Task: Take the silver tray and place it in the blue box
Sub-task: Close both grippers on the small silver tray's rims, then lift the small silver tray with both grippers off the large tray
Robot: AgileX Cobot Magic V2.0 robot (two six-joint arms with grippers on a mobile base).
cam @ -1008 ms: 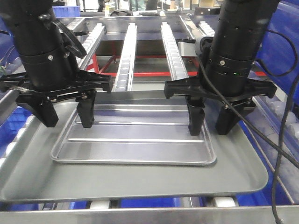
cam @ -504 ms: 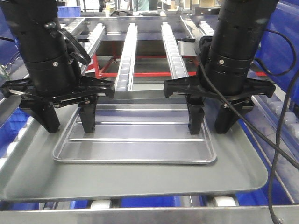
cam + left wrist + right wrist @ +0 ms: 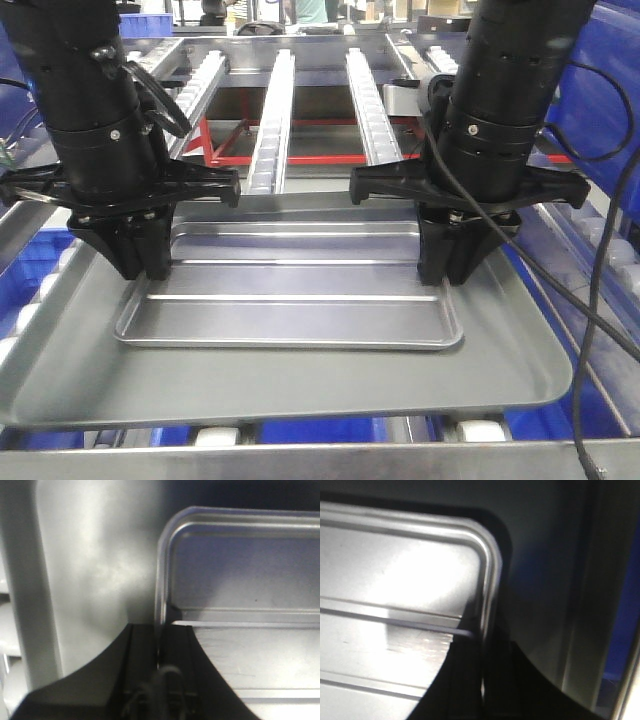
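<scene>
- Silver tray [image 3: 290, 310] position: flat inside a larger grey tray [image 3: 300, 385], towards that tray's far half, with grey floor showing on all sides.
- The grey tray rests on a roller rack [image 3: 270, 110] with a red frame [image 3: 300, 158] beneath the rails.
- The silver tray's floor carries two long ridges running left to right, and its rim is raised with rounded corners.
- Left fingers [image 3: 143, 265]: brought together, pointing straight down, clamped on the left rim of the silver tray at about mid-length.
- The left wrist view shows the rim [image 3: 161, 595] running down between the two fingers, one inside the tray and one outside it over the grey tray [image 3: 100, 570].
- Right fingers [image 3: 455, 272]: brought together, pointing straight down, clamped on the right rim of the silver tray, roughly opposite the left pair.
- The right wrist view shows the rim [image 3: 487, 580] passing between the two dark fingers just below the far right corner, with the grey tray [image 3: 540, 580] to the outside.
- The silver tray still rests on the grey floor.
- A black cable [image 3: 600, 330] hangs from the right arm across the right side of the grey tray.
- Blue box [image 3: 605, 70]: at the right, beyond the right arm, well apart from the silver tray. Only part of its side is in view.
</scene>
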